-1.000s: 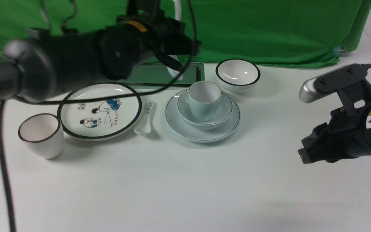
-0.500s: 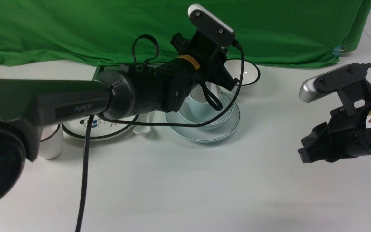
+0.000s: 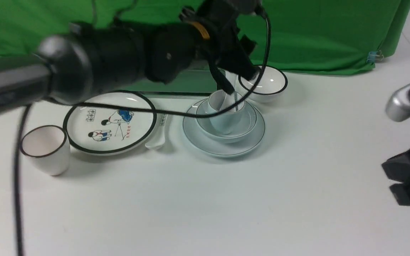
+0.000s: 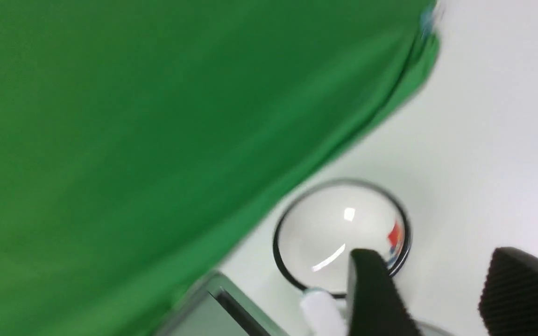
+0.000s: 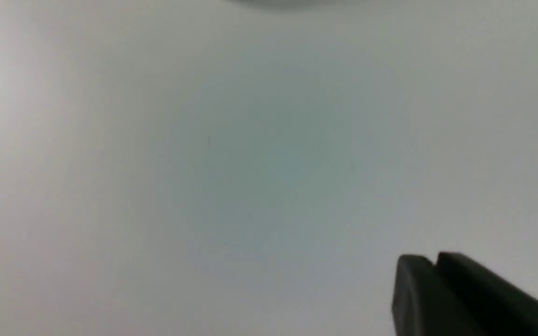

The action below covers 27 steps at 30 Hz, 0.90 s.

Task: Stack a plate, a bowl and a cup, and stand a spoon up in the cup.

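Left arm risen; one spoon [image 3: 232,83] in one cup [image 3: 226,119]
Two bowls [image 3: 205,131], two plates [image 3: 222,151]; left claw [image 4: 432,294] apart, right [image 5: 432,261] together.

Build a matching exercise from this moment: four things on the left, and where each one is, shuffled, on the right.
1. Pale blue cup
2. Plain white spoon
3. Cartoon-figure plate
4. Black-rimmed white bowl

A. On the table, beside the white cup with the dark rim
B. In the pale blue bowl, on the pale blue plate
C. Behind the stack and to its right, near the green cloth
D. Standing in a cup

Pairs: 1-B; 2-D; 3-A; 4-C
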### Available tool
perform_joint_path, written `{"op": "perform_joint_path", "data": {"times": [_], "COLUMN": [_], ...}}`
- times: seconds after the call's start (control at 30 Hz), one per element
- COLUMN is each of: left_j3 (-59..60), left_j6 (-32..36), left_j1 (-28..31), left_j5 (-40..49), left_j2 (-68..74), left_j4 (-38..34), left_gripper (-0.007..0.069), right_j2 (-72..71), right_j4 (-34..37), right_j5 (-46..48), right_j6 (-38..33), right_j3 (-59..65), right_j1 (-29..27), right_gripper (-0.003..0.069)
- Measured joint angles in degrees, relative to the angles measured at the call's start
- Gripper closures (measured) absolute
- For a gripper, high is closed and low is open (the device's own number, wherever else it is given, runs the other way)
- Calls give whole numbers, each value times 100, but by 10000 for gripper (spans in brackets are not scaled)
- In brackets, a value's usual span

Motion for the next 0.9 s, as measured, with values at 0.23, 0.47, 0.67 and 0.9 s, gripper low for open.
{"op": "perform_joint_path", "data": {"times": [0.23, 0.47, 0.67, 0.9], "left_j3": [-19, 826, 3130, 5319], "left_j6": [-1118, -2138, -2177, -2182], "left_j1": [492, 999, 1007, 1007], "left_j5": [2448, 3477, 1930, -84], "left_j2": [-1997, -3379, -5239, -6871], "left_j4": [528, 1370, 1339, 982], "left_gripper": [640, 666, 664, 662], "right_j2": [-2277, -3675, -3725, -3725], "right_j4": [-51, -75, -93, -93], "right_j5": [-1439, -5172, -6634, -5144], "right_j6": [-3, 137, 142, 142], "right_j3": [1646, 3936, 5058, 5106], "right_j1": [0, 0, 0, 0], "right_gripper": [648, 647, 627, 611]}}
